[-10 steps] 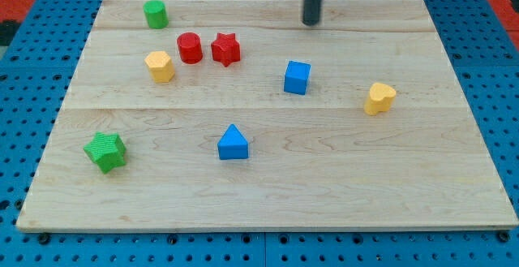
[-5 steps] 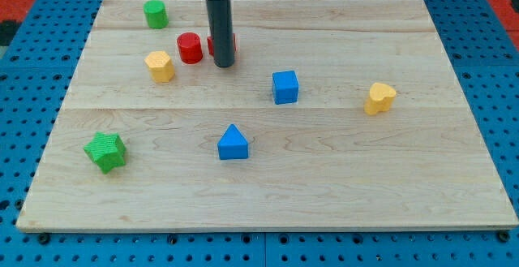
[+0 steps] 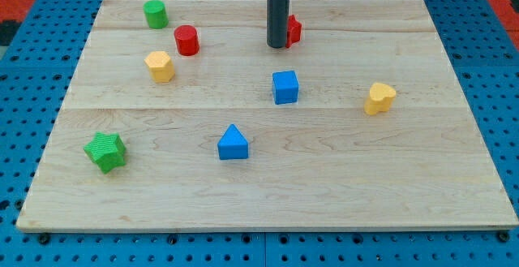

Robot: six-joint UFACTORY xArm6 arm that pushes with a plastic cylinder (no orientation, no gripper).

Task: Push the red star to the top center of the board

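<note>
The red star (image 3: 294, 29) sits near the top centre of the wooden board (image 3: 268, 186), partly hidden behind the dark rod. My tip (image 3: 277, 45) rests on the board right against the star's left side. A red cylinder (image 3: 187, 40) stands well to the left of the tip.
A green cylinder (image 3: 155, 13) is at the top left, a yellow block (image 3: 160, 66) below it. A blue cube (image 3: 285, 87) lies just below the tip. A yellow heart-like block (image 3: 378, 98) is at the right, a blue triangle (image 3: 233, 143) at centre-bottom, a green star (image 3: 105, 151) at the lower left.
The tip went from the top down to the red star, then swept up and right, carrying the star away from the red cylinder. The blue cube shifted slightly left.
</note>
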